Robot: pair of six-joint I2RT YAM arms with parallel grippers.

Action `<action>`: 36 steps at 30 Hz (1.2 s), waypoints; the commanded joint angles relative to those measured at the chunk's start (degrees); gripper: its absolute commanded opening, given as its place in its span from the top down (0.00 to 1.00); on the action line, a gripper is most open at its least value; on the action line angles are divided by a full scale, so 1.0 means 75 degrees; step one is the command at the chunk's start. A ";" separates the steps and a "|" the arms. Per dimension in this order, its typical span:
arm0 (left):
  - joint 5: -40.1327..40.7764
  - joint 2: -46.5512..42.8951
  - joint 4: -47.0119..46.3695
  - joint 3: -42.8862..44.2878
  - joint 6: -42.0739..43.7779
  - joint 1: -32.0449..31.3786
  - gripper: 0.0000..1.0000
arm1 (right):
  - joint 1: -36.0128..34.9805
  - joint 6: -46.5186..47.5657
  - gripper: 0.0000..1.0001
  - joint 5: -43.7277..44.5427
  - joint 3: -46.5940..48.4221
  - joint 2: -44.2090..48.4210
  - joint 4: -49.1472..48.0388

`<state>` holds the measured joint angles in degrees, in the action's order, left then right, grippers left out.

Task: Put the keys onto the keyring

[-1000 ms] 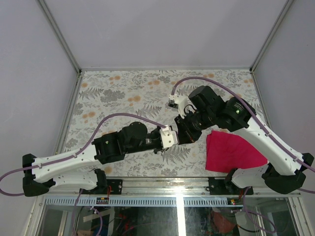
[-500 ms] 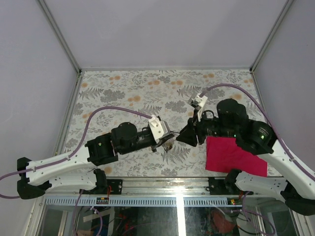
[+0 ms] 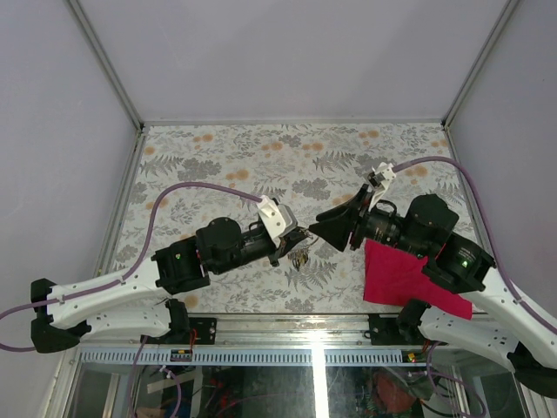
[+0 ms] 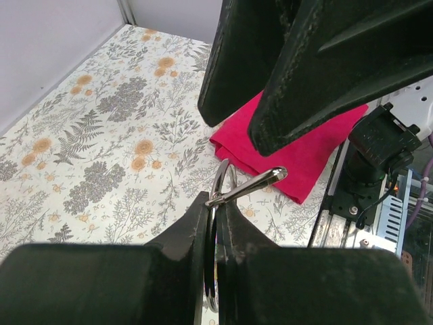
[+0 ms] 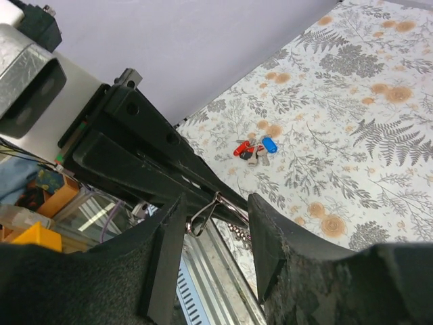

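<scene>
Left tool (image 4: 215, 203) clamped shut on thin silvery wire keyring (image 4: 218, 177), held above floral-patterned table (image 4: 101, 135). Right tool (image 5: 216, 203) fingers apart, just above the ring's clasp, not gripping. Small red- and blue-headed keys (image 5: 254, 150) clustered near left tool; attachment unclear.

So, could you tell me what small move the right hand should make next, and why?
Probably move the open right hand to the keyring and close on its clasp: the left hand holds the keyring clamped, and the red and blue keys seem to lie on the table, not visibly on it.
</scene>
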<state>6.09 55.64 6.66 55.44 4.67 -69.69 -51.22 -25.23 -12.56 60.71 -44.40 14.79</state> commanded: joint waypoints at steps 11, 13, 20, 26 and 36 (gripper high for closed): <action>0.0576 0.0084 -0.0416 0.0204 -0.0186 0.0022 1.00 | 0.0010 0.0372 0.52 -0.0960 0.0557 -0.0467 0.0081; 0.0636 0.0120 -0.0360 0.0232 -0.0195 0.0026 1.00 | 0.0012 0.0508 0.51 -0.1002 0.0552 -0.0440 0.0084; 0.0751 0.0318 -0.0139 0.0430 -0.0287 0.0026 1.00 | 0.0017 0.1056 0.51 -0.0845 0.0445 -0.0359 0.0119; 0.0827 0.0407 -0.0037 0.0546 -0.0330 0.0024 1.00 | 0.0013 0.1536 0.53 -0.0693 0.0515 -0.0532 0.0465; 0.0802 0.0490 0.0003 0.0605 -0.0362 0.0023 1.00 | 0.0009 0.1783 0.62 -0.0557 0.0461 -0.0663 0.0475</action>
<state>11.05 59.35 9.32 57.52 2.72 -69.69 -51.22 -13.43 -17.72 62.08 -49.12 20.38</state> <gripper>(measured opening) 0.056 0.403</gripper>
